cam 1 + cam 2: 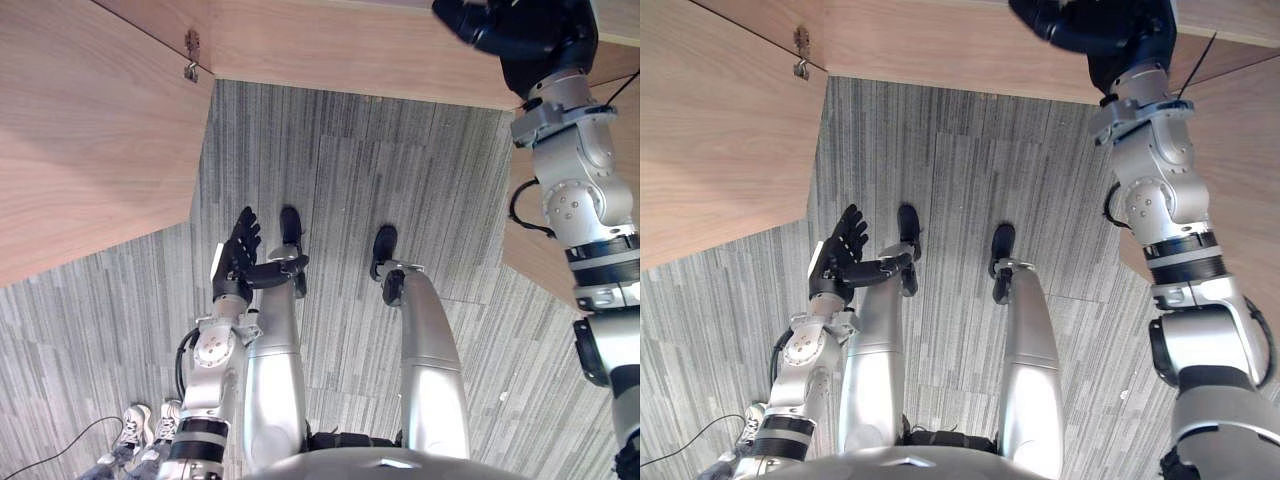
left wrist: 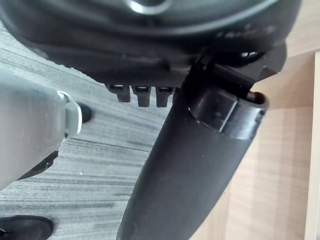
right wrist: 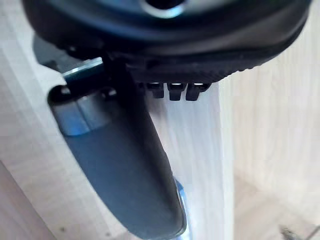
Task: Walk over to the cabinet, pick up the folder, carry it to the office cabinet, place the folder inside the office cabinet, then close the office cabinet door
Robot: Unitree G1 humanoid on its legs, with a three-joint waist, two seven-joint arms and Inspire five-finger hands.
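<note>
Reaching up with my right hand [image 1: 500,35] at the cabinet [image 1: 350,55], near its right end. The wrist view puts it close against pale wood, and it is spread. Cabinet door [image 1: 90,130] stands off to my left, well apart from that hand: plain light wood grain, flat face, metal hinge [image 1: 190,57] at its far corner. Left hand [image 1: 238,258] hangs low over the grey carpet [image 1: 400,160], fingers straight and spread.
</note>
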